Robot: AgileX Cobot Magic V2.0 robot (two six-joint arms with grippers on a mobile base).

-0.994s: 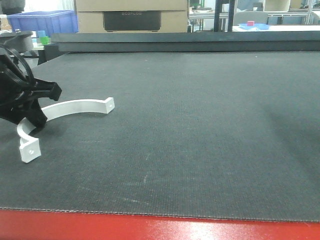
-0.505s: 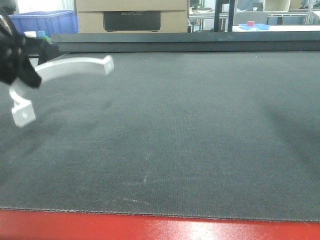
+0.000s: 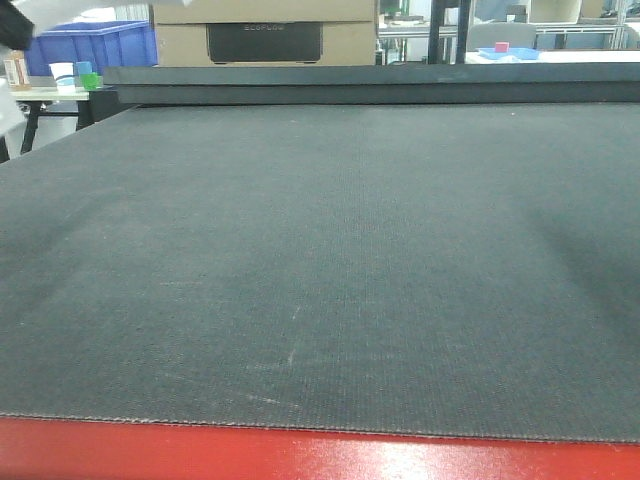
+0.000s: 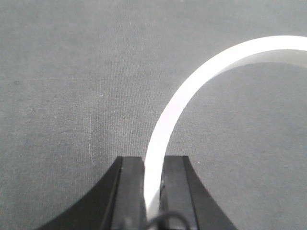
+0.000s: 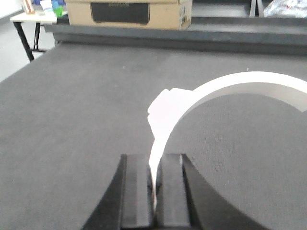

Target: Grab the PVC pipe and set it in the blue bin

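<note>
Left hand [image 4: 153, 163] is clenched partway along a curved white pipe piece [image 4: 192, 86], which arcs forward and to the hand's right over the dark bench [image 4: 57, 72]. Right hand [image 5: 153, 160] grips a second white curved piece [image 5: 240, 81], arcing ahead-right of it. Blue bin [image 3: 95, 45] sits beyond the bench's far left corner.

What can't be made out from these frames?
- Front view: both grippers are out of frame; only a blurred scrap shows at the top-left corner.
- Left wrist: the curved PVC piece in the left gripper runs off the right edge.
- Right wrist: the right gripper clamps a white arc, also cut off; same piece or another is unclear.
- Blue bin: distant in the front view, inside hidden by its wall.
</note>
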